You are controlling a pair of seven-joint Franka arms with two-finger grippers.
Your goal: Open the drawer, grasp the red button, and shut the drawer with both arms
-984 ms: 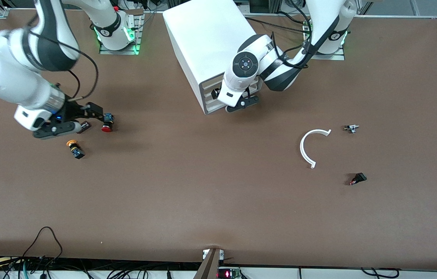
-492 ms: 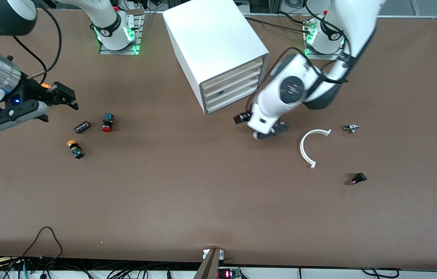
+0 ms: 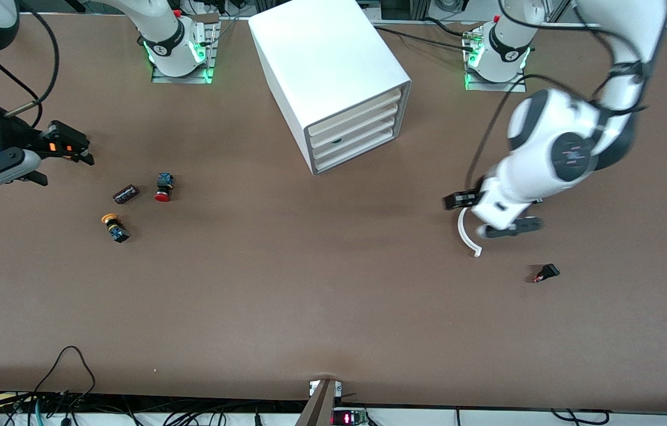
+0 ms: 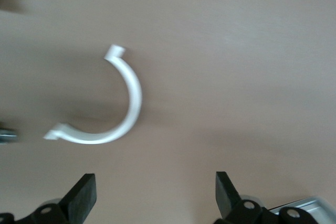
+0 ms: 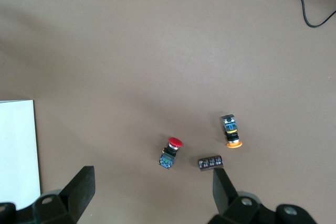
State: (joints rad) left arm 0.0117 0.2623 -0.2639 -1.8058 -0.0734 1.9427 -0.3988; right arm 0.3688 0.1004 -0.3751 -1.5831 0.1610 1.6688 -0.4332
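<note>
The white cabinet point(image 3: 327, 65) stands between the two arm bases, and every drawer point(image 3: 352, 139) in its stack of flat fronts sits flush. The red-capped button point(image 3: 162, 189) lies on the table toward the right arm's end, also seen as the button point(image 5: 170, 153) in the right wrist view. My right gripper point(image 3: 63, 161) hangs open and holds nothing over the table's right-arm end, apart from the button. My left gripper point(image 3: 487, 214) is open and holds nothing over a white C-shaped piece point(image 3: 462, 232). In its wrist view the left gripper point(image 4: 156, 195) stands beside that piece point(image 4: 128, 103).
An orange-capped button point(image 3: 113, 227) and a dark cylinder point(image 3: 126, 193) lie close to the red button. A small black-and-red part point(image 3: 546, 273) lies nearer the front camera than the C-shaped piece. A cable loop point(image 3: 70, 367) rests at the table's front edge.
My left arm swung away from the cabinet's front to over the C-shaped piece. My right gripper drew back from the red button toward the table's end. Both stayed open.
</note>
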